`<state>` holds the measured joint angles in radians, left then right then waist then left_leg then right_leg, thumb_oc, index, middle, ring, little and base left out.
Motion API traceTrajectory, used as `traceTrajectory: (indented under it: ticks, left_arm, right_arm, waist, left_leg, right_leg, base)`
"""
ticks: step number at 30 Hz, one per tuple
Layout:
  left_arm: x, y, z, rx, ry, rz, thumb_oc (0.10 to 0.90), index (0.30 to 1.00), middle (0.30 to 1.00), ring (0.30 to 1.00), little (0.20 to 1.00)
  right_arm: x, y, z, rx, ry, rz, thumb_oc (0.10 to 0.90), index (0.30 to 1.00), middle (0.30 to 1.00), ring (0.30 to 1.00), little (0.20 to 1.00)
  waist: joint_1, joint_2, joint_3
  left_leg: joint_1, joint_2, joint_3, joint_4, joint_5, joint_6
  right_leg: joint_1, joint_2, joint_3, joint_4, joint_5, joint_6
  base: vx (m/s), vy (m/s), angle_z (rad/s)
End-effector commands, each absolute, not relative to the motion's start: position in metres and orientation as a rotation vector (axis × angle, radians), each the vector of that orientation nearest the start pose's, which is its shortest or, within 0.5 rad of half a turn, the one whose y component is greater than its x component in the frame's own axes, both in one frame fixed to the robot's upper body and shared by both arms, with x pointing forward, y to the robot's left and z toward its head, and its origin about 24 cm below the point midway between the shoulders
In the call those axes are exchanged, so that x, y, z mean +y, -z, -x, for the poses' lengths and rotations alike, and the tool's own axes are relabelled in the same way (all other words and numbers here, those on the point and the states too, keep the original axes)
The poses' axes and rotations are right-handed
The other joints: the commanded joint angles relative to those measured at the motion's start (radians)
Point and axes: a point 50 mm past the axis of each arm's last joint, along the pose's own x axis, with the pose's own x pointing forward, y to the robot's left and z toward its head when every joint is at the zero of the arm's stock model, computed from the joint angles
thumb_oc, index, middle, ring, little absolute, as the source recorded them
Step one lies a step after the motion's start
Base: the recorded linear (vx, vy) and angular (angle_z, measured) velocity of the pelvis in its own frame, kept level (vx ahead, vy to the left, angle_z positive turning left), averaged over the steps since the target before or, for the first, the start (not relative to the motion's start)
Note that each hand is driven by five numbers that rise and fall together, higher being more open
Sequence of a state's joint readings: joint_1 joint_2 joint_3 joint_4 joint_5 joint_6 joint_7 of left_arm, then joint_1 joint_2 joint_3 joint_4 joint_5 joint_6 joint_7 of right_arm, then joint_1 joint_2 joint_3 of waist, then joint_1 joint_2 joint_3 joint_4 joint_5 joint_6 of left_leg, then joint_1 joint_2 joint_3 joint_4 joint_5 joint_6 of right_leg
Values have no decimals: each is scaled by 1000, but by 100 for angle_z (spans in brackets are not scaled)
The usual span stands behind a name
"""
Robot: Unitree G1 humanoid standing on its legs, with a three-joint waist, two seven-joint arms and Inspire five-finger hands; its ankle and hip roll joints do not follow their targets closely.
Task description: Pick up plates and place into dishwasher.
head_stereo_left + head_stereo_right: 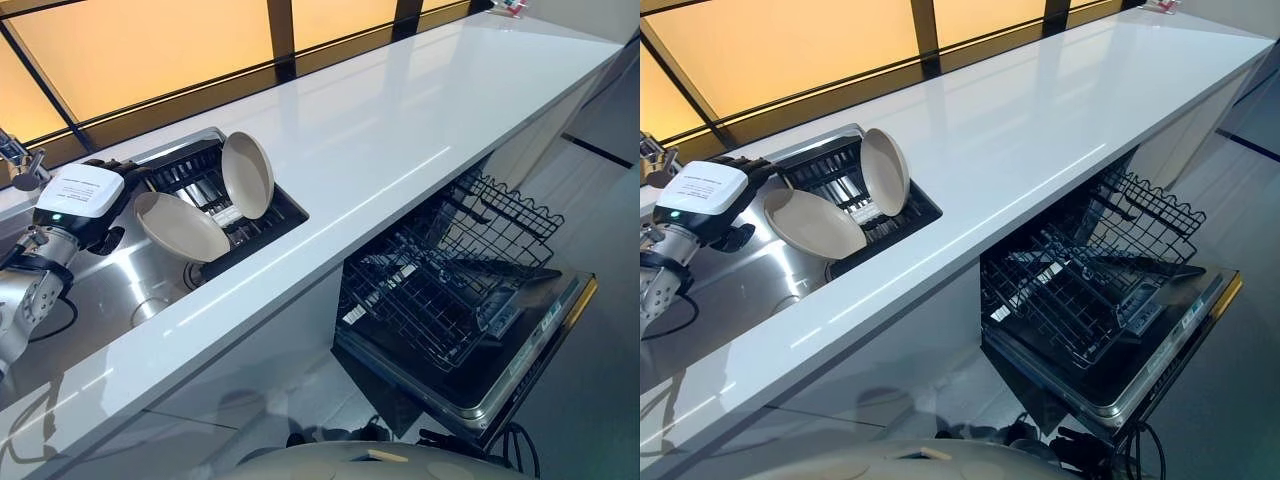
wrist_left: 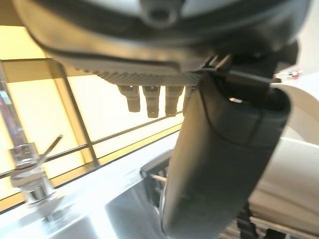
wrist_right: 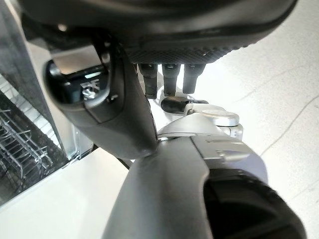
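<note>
Two cream plates stand in a black dish rack set in the steel sink. One plate is upright; the other plate leans low toward my left hand. That hand is at the leaning plate's left rim. In the left wrist view its thumb lies beside the plate, and its fingers hang straight, clear of it. The open dishwasher sits under the counter to the right, its lower rack pulled out. My right hand hangs relaxed beside the dishwasher.
A long white countertop runs along the window. A chrome faucet stands at the sink's far left. The lowered dishwasher door juts into the floor space at the right.
</note>
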<state>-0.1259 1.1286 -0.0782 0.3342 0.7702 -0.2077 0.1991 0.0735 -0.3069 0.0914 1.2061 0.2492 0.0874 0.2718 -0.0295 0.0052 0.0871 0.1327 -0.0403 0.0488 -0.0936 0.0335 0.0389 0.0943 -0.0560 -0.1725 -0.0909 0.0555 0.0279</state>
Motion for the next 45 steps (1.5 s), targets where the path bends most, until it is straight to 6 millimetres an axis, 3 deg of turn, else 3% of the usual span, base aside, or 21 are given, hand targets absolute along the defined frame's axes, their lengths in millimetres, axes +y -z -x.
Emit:
traceTrajectory:
  ticks: [1,10,14,15,17,18,24,30,34,39,45]
  left_arm:
    - [357,-210,-281,-186,-245,-1971,800,900,900,900,900]
    - [353,-188,-293,87,15,-2126,800,900,900,900,900]
    - [353,-195,-295,123,43,-2143,800,900,900,900,900]
    - [352,-197,-296,109,37,-2131,751,858,858,858,851]
    - [349,-202,-298,72,23,-2097,405,561,561,561,505]
    - [347,-205,-299,43,12,-2073,100,300,300,300,200]
    - [341,-230,-299,-167,-170,-1984,100,300,300,300,200]
    - [344,-273,-278,-501,-447,-1862,100,300,300,300,200]
    - [343,-297,-259,-695,-610,-1846,100,300,300,300,200]
    - [340,-310,-239,-873,-741,-1813,100,300,300,300,200]
    - [330,-307,-227,-985,-811,-1727,100,300,300,300,200]
  right_arm:
    - [-265,155,-68,1304,28,-61,800,900,900,900,900]
    - [-272,150,-76,1277,56,-55,800,900,900,900,900]
    - [-274,149,-79,1269,67,-58,800,900,900,900,900]
    - [-275,149,-78,1270,65,-55,800,900,900,900,900]
    - [-274,149,-78,1269,61,-58,800,900,900,900,900]
    - [-273,149,-79,1269,59,-59,800,900,900,900,900]
    - [-269,151,-79,1260,66,-82,800,900,900,900,900]
    - [-269,153,-73,1263,166,-92,800,900,900,900,900]
    - [-275,156,-54,1304,484,-245,800,900,900,900,900]
    - [-286,155,-33,1281,926,-360,800,900,900,900,900]
    - [-307,142,-31,1149,1310,-269,800,900,900,900,900]
  waist:
    - [-16,61,17]
    - [-29,64,26]
    - [-29,65,29]
    - [-30,65,30]
    - [-30,63,31]
    - [-30,62,31]
    - [-24,54,30]
    - [-12,50,26]
    - [-7,52,19]
    - [-11,59,5]
    - [-24,66,1]
  left_leg:
    - [15,-49,34,6,-129,33]
    - [15,-49,44,6,-129,38]
    - [15,-48,43,6,-129,39]
    - [15,-48,43,6,-129,38]
    - [14,-48,41,6,-129,39]
    - [14,-47,41,6,-129,39]
    - [10,-48,37,6,-128,39]
    - [6,-47,41,6,-127,36]
    - [8,-51,39,6,-131,36]
    - [10,-56,38,6,-137,38]
    - [10,-60,39,6,-143,45]
  right_leg:
    - [-29,40,19,121,-114,80]
    - [-44,43,37,132,-109,85]
    - [-47,43,39,136,-110,86]
    - [-46,44,40,136,-111,86]
    - [-47,45,42,136,-111,85]
    - [-48,45,43,137,-111,85]
    - [-48,47,46,132,-110,84]
    - [-44,48,46,122,-110,81]
    - [-43,48,47,119,-112,79]
    - [-47,46,52,122,-113,81]
    - [-66,44,70,139,-115,85]
  base:
    - [13,16,-7]
    - [-1,10,-8]
    - [0,0,0]
    - [0,0,0]
    - [0,0,0]
    - [0,0,0]
    - [0,0,0]
    - [0,0,0]
    - [5,8,-2]
    - [13,35,-8]
    - [1,37,-5]
